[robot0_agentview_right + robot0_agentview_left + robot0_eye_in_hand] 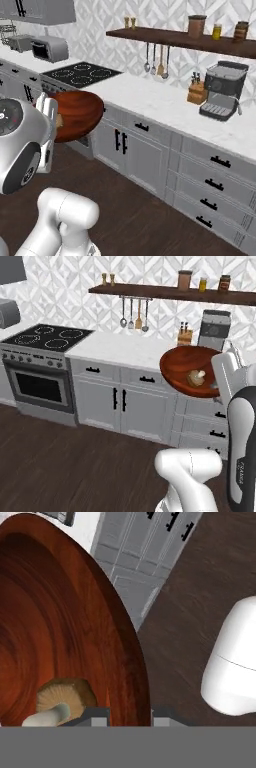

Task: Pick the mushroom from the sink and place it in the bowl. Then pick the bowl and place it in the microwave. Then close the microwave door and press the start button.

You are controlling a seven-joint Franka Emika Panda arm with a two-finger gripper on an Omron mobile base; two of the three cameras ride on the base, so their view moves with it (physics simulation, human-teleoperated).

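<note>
We carry the bowl (187, 371) aloft, pincer (129, 717) clamped on its rim, mushroom (196, 377) inside, microwave-bound.

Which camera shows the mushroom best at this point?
The hand view: the mushroom lies large and close inside the bowl, cap and pale stem clear. The left base view shows it small in the raised bowl; the right base view gives barely a sliver by the claw.

Grey cabinets (120, 398), marble counter (165, 102), dark wood floor (60, 466), patterned wall (65, 296)

Glossy reddish-brown bowl (182, 368), tan mushroom (196, 377) with whitish stem, white marbled counter (122, 347).
</note>
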